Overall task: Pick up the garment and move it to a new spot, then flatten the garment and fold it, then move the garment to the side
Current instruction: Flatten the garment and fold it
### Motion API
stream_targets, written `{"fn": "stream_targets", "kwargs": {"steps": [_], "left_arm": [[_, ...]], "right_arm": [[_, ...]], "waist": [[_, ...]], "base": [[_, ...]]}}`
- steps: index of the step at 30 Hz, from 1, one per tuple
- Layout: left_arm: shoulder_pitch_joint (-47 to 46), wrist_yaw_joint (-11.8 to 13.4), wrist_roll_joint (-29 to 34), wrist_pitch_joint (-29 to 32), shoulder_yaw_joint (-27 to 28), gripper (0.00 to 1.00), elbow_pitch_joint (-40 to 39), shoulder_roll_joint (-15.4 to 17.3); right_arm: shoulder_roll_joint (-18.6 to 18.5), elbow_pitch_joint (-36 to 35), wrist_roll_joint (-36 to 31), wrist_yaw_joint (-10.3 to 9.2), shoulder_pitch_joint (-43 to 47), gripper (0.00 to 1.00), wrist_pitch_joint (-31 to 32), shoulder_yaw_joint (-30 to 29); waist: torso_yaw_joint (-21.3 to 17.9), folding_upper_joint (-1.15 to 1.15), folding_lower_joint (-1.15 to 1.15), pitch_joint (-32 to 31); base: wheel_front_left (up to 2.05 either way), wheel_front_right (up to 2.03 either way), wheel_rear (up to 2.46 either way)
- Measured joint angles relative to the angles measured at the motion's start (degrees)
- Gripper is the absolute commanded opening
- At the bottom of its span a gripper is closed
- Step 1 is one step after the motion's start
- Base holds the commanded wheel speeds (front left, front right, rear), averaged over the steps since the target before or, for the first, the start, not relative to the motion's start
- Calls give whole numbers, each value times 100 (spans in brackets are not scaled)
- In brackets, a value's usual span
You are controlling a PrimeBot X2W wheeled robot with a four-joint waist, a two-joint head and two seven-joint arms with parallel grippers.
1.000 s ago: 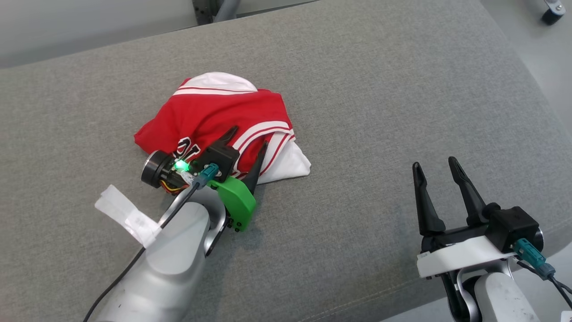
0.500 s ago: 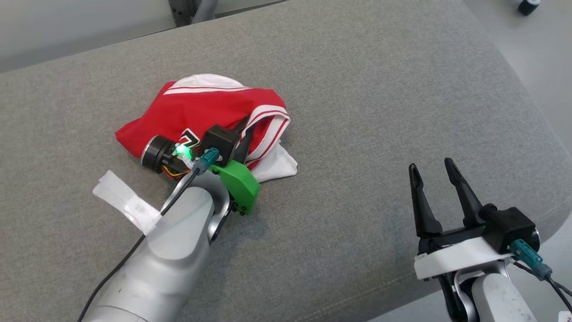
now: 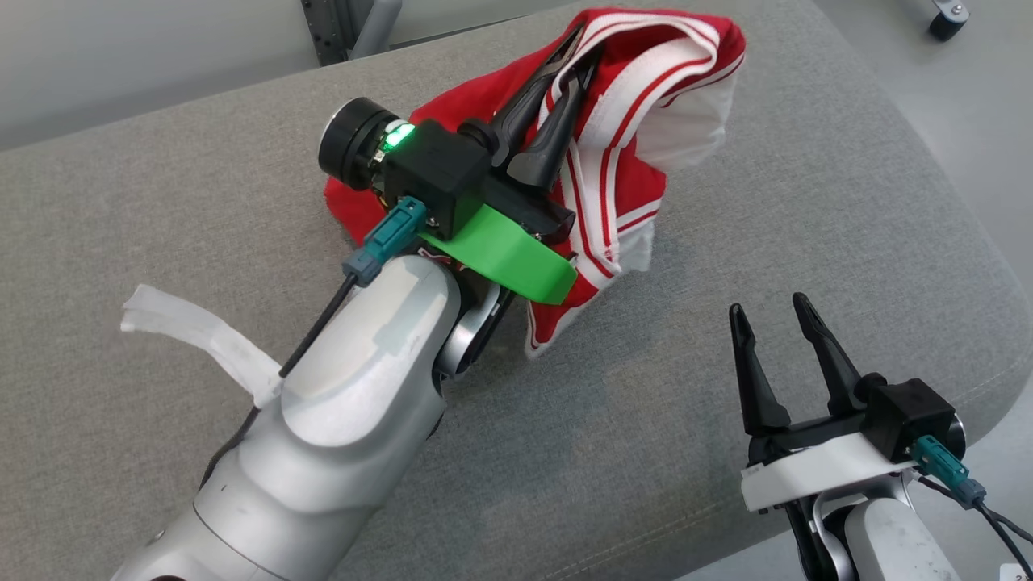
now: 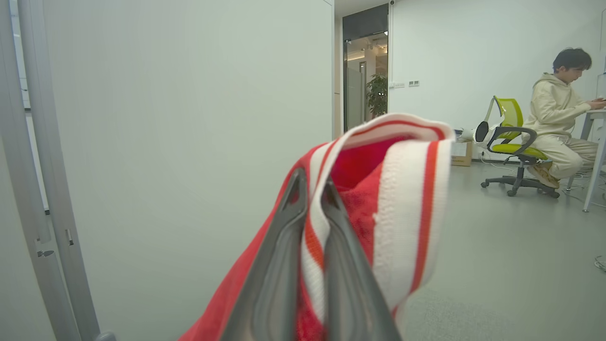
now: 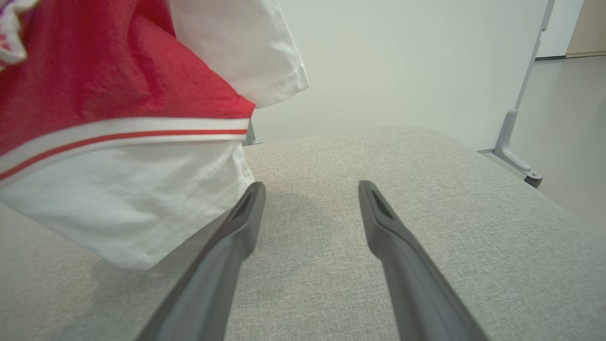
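The garment is a red jersey with white panels and red-and-white striped trim. My left gripper is shut on a striped edge of it and holds it raised over the far part of the grey cushion, with the lower folds hanging down. In the left wrist view the closed fingertips pinch the striped band of the garment. My right gripper stands open near the cushion's front right, holding nothing. From the right wrist, the garment hangs to the upper left of the open right gripper.
Beyond the cushion's right edge lies bare floor with a caster wheel. A metal frame post stands behind the cushion. A person sits on a green office chair far off in the room.
My left gripper has shut on the garment's striped edge and lifted it off the cushion, up and away from me. The right gripper has stayed open in place.
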Motion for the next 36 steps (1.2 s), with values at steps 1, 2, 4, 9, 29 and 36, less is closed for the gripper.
{"fn": "stream_targets", "kwargs": {"steps": [1,2,4,9,29,36], "left_arm": [[-31,37,-151,-1,-26,0,-74,-2],[-36,78,-328,0,-43,0,-110,-2],[-55,193,-552,0,-68,0,-55,-3],[-54,363,-917,0,189,0,624,-5],[872,80,-517,0,2608,0,2287,868],[911,7,-370,0,3126,100,2884,967]], "right_arm": [[0,8,0,0,0,100,0,9],[0,13,0,0,1,100,0,24],[0,23,2,0,1,100,0,48],[0,12,37,0,-4,100,0,42],[1,-38,47,0,-99,100,0,-169],[1,-19,2,0,-117,100,0,-170]], "waist": [[-10,0,0,-8],[-21,0,0,-15],[-47,0,0,-23],[-71,0,0,48],[395,0,0,329],[525,0,0,286]], "base": [[0,0,0],[0,0,0],[0,0,0],[0,0,0],[0,0,0],[0,0,0]]}}
